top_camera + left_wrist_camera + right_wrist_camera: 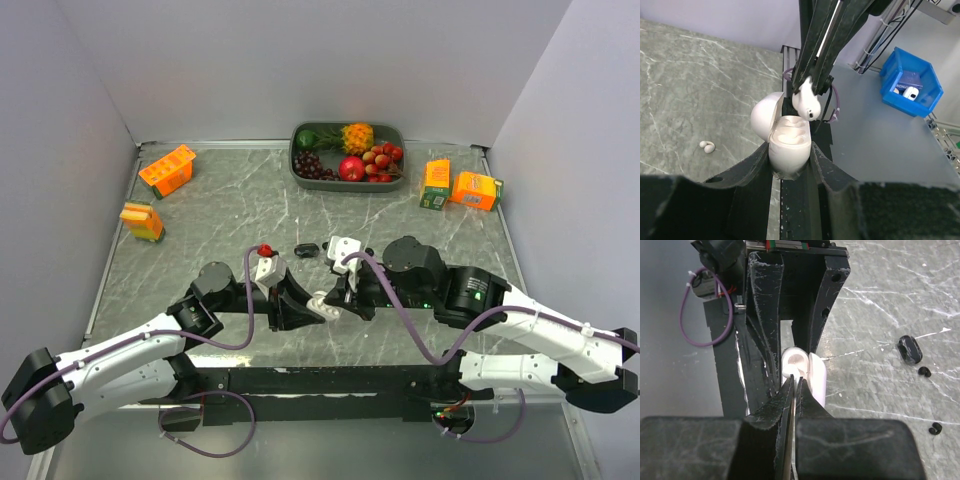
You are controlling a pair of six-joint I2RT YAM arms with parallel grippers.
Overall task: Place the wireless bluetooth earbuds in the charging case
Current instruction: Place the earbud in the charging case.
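Left wrist: left fingers (752, 166) clamped the open charging case (788, 146); right fingers (819, 46) pinched an earbud (806, 101) above, likely requiring aligned lowering.

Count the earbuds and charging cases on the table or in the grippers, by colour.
White earbuds: 2
Black earbuds: 2
White charging case: 1
Black charging case: 1
Total: 6
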